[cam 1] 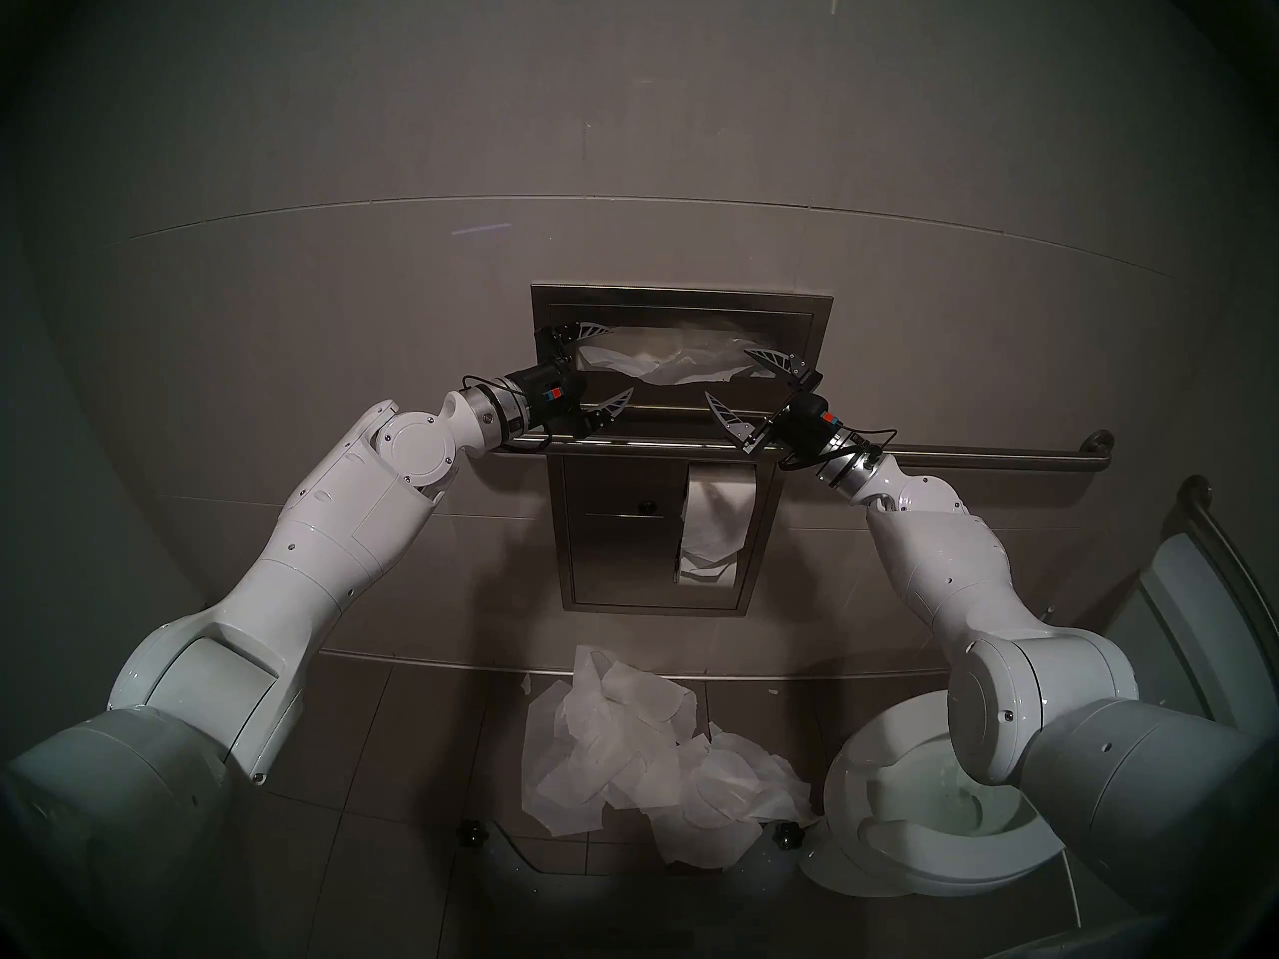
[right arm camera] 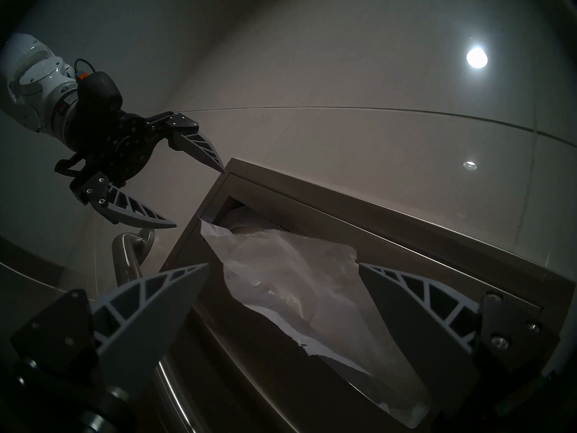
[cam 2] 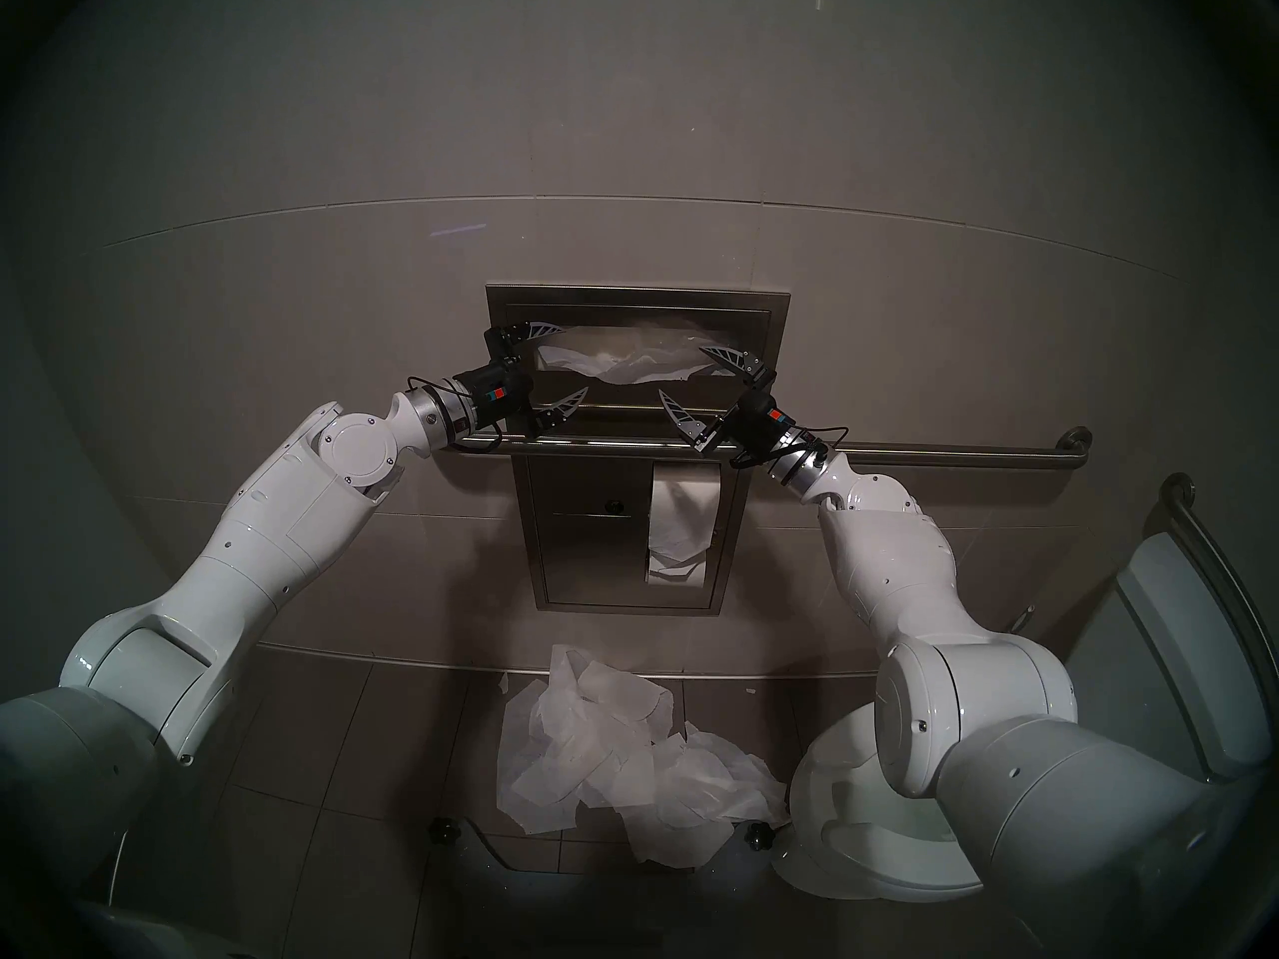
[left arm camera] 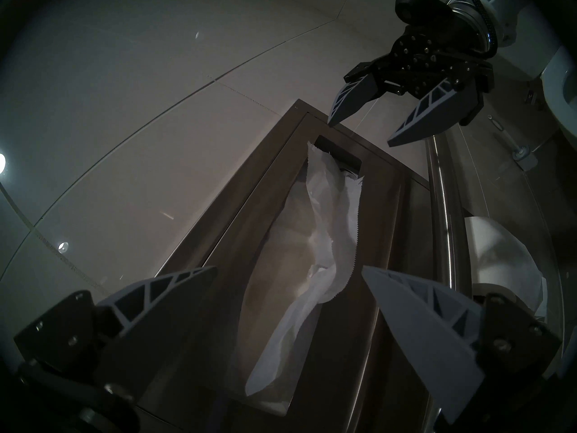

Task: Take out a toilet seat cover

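1. At the slot of the recessed steel dispenser [cam 1: 682, 299] on the tiled wall, one toilet seat cover [cam 1: 668, 366] is seen bulging out, crumpled, its serrated edge hanging over the slot's lower lip.
2. The left gripper [cam 1: 612, 362] is held at the slot's left end with its jaws spread wide and nothing between them; its upper finger lies over the dispenser's frame and its lower one just above the grab bar [cam 1: 969, 456].
3. The right gripper [cam 1: 730, 376] is held at the slot's right end, likewise spread wide and empty, the cover lying between the two grippers and gripped by neither.
4. Open room is left between the two grippers across the middle of the slot; below, it is bounded by the one horizontal grab bar, which crosses the front of the dispenser.
5. One toilet paper roll [cam 1: 716, 521] is seen in the lower compartment, its tail hanging down.
6. One heap of used sheets [cam 1: 650, 750] is spread on the floor beneath, beside the one toilet [cam 1: 872, 861] at the right.
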You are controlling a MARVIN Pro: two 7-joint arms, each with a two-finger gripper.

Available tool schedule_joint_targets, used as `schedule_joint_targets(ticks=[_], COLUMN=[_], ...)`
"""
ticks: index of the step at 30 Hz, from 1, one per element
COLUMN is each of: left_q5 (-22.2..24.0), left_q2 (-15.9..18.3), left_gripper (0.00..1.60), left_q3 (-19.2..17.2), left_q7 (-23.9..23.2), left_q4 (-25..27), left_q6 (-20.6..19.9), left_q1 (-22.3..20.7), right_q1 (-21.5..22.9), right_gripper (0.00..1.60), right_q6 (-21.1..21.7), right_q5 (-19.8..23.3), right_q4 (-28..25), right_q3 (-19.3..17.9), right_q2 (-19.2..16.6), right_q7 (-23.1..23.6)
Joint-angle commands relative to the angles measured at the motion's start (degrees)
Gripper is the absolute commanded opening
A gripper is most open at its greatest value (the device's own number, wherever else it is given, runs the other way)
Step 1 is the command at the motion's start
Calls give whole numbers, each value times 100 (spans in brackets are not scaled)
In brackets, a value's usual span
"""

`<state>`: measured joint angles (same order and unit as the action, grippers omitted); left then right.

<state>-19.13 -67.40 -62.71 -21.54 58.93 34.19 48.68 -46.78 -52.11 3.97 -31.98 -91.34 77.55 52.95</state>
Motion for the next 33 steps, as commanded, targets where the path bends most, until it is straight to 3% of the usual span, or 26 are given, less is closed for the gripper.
schedule_joint_targets(ticks=[1,7,15,33], left_q5=[6,2,6,6], left_q2=[-70,-87,-94,-105], left_gripper=[160,160,160,160], left_q3=[-92,-98,-108,-119], left_q7=[90,86,73,60], left_q4=[-8,-64,-83,-111], left_q6=[216,288,319,362], left_q1=[-380,-400,-396,-391], right_q1=[372,385,790,1400], right_gripper=[160,160,160,160], right_q6=[-179,-131,52,212], right_q5=[87,152,40,-313], right_q4=[35,279,700,892], right_q3=[30,-101,-62,292], right_q2=[-28,-379,-613,-299], right_q7=[185,41,-17,122])
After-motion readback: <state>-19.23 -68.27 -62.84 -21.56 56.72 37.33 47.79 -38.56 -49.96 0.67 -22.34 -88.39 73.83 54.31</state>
